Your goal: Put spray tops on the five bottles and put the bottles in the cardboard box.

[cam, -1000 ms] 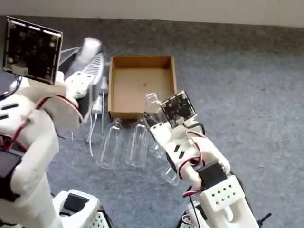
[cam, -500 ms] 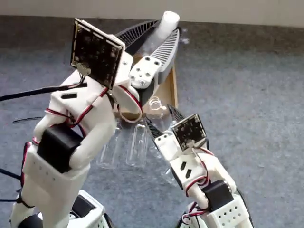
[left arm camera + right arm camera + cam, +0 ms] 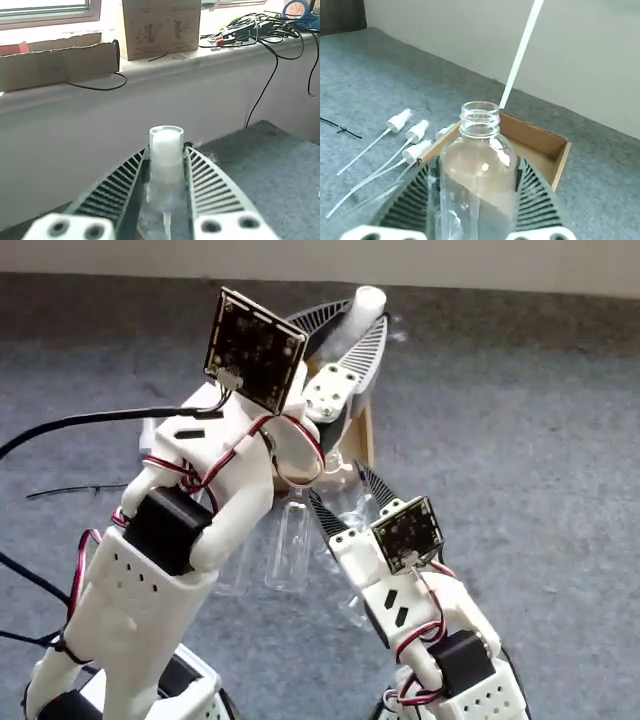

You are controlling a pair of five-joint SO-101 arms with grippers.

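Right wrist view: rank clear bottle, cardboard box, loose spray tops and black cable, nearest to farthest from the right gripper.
1. clear bottle, in the right gripper
2. cardboard box, just behind it
3. loose spray tops, beside the box
4. black cable, off on the carpet

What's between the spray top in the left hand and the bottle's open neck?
Only the dip tube of that spray top, slanting beside the bottle neck, not yet inside; right wrist view.

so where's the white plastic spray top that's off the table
The white spray top is clamped in the left gripper, raised over the brown cardboard box in the high view, its tube near the clear bottle in the right gripper.
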